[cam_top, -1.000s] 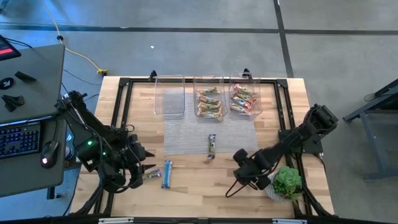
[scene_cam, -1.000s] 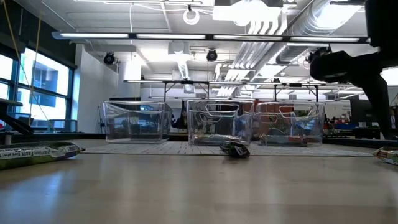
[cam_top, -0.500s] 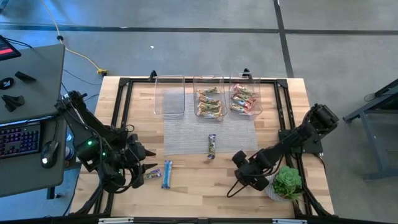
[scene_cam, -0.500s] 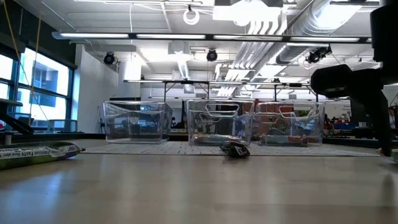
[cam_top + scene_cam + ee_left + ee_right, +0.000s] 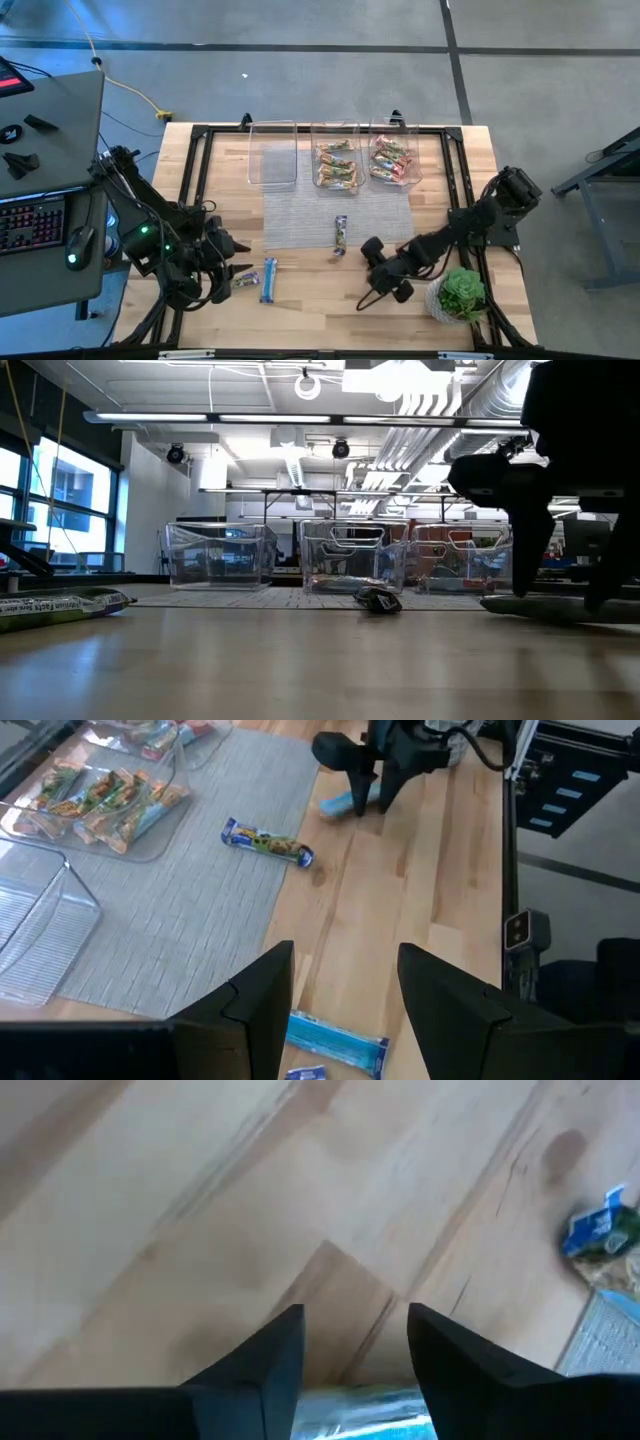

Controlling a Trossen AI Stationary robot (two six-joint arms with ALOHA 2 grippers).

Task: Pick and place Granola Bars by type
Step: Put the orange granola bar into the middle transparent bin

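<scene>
Spread apart, both dark fingers of the right gripper (image 5: 345, 1370) framed a blue-wrapped granola bar (image 5: 370, 1412) lying flat on the wood between them; whether they touched it could not be told. From the left wrist view, that gripper stood tip-down on the pale wooden table (image 5: 320, 300) with the blue wrapper (image 5: 337, 805) showing at its base, near the table's front edge and right of the middle, just beside the green potted plant (image 5: 461, 292) at the front right corner.

A grey woven mat (image 5: 335, 215) covered the table's middle. Three clear plastic bins stood in a row along the back edge: the left bin (image 5: 272, 155) looked empty, the middle bin (image 5: 336, 163) held tan-and-green bars, the right bin (image 5: 393, 160) held red-and-pink bars.

The left gripper (image 5: 228, 272) waited near the front left corner, its fingers (image 5: 255, 1000) held apart with nothing between them. Just beside it lay a long blue-wrapped bar (image 5: 269, 279) and a smaller greenish bar (image 5: 245, 282), both on bare wood. A blue-and-green wrapped bar (image 5: 340, 234) lay on the mat's front edge, well apart from either gripper.
</scene>
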